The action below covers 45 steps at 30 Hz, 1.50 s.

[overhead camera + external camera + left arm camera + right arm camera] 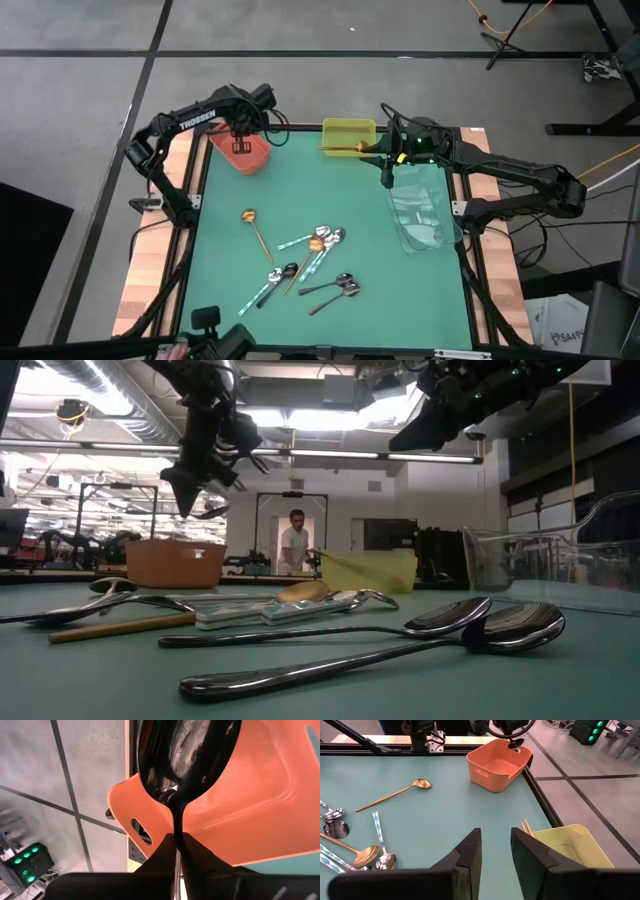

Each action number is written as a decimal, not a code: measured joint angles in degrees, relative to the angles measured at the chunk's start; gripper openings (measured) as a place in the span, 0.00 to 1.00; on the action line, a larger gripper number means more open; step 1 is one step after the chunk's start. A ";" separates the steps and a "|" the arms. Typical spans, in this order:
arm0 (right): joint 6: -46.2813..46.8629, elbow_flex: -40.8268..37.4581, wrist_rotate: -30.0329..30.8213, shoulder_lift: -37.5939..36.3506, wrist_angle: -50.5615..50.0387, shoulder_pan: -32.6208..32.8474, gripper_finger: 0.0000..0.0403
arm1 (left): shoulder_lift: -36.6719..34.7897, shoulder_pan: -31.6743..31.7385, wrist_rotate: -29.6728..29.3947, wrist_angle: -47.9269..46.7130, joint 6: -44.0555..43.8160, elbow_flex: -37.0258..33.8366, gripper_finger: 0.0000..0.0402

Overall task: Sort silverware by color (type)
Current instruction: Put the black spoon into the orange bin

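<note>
Here the left pincer (176, 842) grips a black spoon (187, 755) over the orange bin (260, 805).

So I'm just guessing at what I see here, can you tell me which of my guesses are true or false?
1. The left hand is shut on a black metal spoon above the orange plastic bin. True.
2. The right hand grips a silver spoon. False: nothing shows between its parted fingers, which hang near the yellow plastic bin.
3. A gold long-handled spoon lies by itself on the green table mat, apart from the cluster of other spoons. True.
4. The clear plastic bin sits on the left arm's side of the table. False: it sits on the right arm's side.
5. The orange bin already holds several spoons. False: none can be seen inside it.
</note>
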 joint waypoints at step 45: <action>0.00 0.00 0.02 0.00 0.01 0.00 0.24 | 0.59 1.05 -0.54 14.79 15.10 -15.18 0.03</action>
